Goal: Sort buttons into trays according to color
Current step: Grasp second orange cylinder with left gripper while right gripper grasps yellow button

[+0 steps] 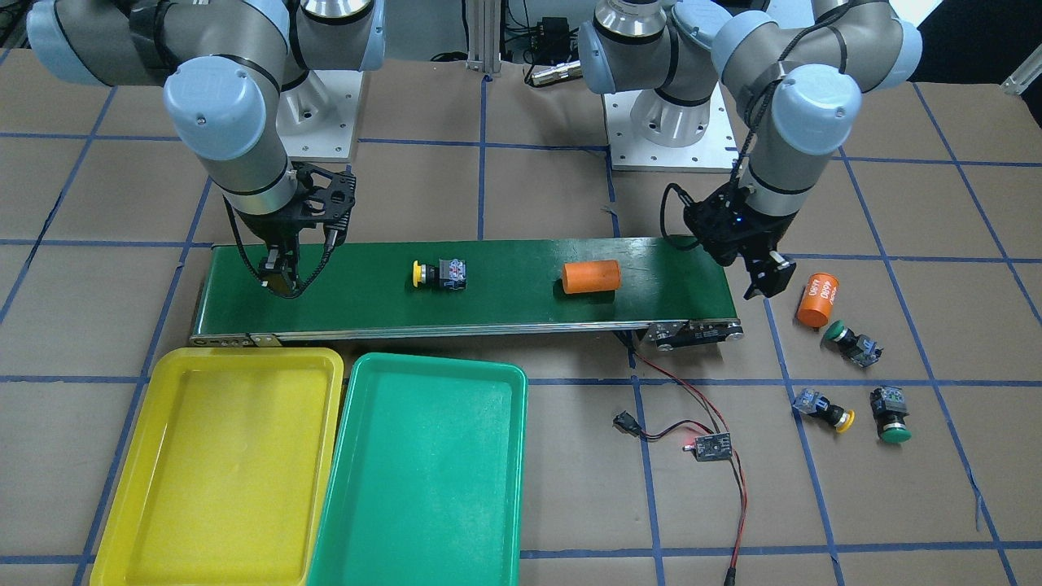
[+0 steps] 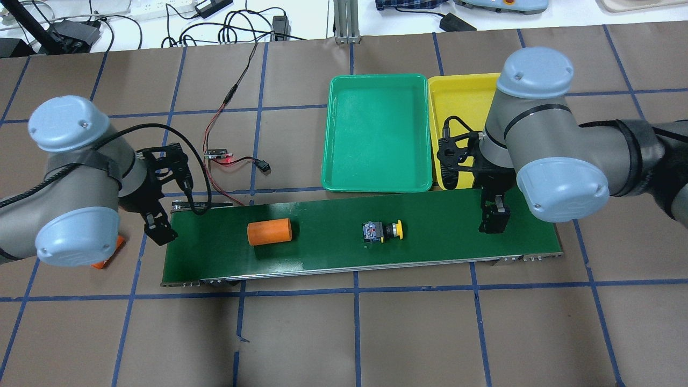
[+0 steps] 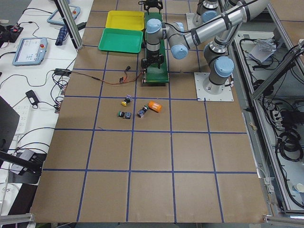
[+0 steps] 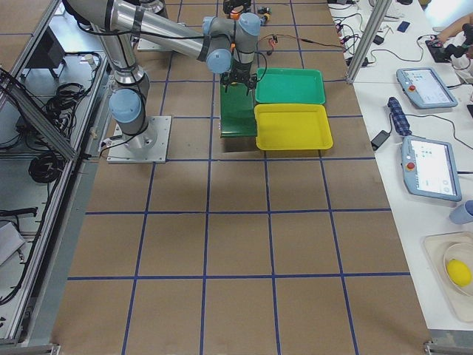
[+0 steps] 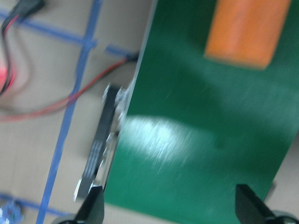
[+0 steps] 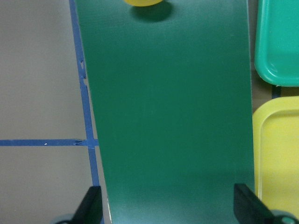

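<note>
Overhead exterior lays it out: the conveyor belt (image 2: 333, 252) runs lengthwise across the middle of the table (image 2: 355, 333). The green tray (image 2: 376, 134) and yellow tray (image 2: 462, 102) sit side by side along the belt's far long edge, towards the right arm's end. That is likely so that whatever arrives there can be lifted across in one short move. Neither tray holds a button yet.

The right gripper (image 2: 494, 219) hovers over that end of the belt, its jaws spread wide with nothing between them. It looks posted to take what comes. The left gripper (image 1: 769, 281) hangs about over the belt's opposite corner, also spread and holding nothing — placed, I judge, to feed the belt from the stock on the table beyond.

One orange cylinder (image 1: 592, 277) lies on its side on the belt, nearer the left arm's end. It belongs in neither tray. A second orange cylinder (image 1: 818, 299) lies off that end, just beside a green button (image 1: 851, 342), which crowds any grasp there.

The yellow button (image 1: 440, 274) lies mid-belt on its side, its cap towards the right gripper and well apart from it. A second yellow button (image 1: 824, 409) and a second green button (image 1: 890, 415) lie near each other, farther out from the robot. A small circuit board (image 1: 708, 446) trails red-and-black wires off the belt's far edge — apart from the buttons.
</note>
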Tool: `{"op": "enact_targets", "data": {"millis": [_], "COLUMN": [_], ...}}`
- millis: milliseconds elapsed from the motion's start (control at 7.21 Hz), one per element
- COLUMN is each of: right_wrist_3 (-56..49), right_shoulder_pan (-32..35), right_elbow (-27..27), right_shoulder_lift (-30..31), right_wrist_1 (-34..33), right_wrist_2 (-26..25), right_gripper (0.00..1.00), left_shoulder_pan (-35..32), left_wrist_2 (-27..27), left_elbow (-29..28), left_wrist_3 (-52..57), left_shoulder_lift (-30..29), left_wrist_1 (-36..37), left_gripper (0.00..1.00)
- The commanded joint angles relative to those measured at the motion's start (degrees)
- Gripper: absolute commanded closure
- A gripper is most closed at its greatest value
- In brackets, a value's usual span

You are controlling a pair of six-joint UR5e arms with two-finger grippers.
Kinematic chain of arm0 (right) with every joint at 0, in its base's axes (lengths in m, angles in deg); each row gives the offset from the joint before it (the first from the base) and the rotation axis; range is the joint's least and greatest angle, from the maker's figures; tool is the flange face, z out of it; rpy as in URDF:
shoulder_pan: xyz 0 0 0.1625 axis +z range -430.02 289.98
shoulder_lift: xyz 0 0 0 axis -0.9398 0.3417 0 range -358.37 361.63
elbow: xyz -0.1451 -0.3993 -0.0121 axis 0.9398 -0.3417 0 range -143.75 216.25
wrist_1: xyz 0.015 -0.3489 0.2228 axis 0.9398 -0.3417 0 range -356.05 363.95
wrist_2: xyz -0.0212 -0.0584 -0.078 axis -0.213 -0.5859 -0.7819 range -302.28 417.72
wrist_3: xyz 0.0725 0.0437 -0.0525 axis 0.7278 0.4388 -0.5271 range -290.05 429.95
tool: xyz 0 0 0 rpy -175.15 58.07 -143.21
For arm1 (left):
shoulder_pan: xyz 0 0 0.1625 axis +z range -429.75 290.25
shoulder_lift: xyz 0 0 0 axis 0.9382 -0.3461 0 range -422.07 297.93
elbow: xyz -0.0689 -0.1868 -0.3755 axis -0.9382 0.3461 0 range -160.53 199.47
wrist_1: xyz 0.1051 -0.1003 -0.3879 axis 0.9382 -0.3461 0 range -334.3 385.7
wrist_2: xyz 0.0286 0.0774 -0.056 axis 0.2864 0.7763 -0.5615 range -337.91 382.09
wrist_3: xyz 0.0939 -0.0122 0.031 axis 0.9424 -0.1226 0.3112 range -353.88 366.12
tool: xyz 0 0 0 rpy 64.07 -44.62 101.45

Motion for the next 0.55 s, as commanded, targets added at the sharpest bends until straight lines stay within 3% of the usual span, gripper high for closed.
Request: {"op": "enact_targets", "data": {"millis": [0, 139, 416], "right_wrist_3": [-0.43, 0.17, 2.79], "right_shoulder_pan": [1.25, 1.51, 1.51], "right_elbow": [0.32, 0.32, 0.41], "right_shoulder_lift": [-2.16, -2.44, -2.09], "right_wrist_1": [-2.11, -2.65, -2.74], "right_wrist_2": [0.56, 0.82, 0.83], "right_gripper": [0.00, 0.00, 0.00], "left_shoulder_pan": [12.91, 18.71, 25.51], "left_wrist_2": [-0.16, -0.60, -1.30], "left_elbow": [0.45, 0.71, 2.20], "left_wrist_3": [-0.06, 0.64, 8.51], "left_shoulder_lift": [-0.77, -2.17, -5.86], "left_wrist_1": [0.19, 0.27, 7.09], "left_gripper": [0.00, 0.00, 0.00]}}
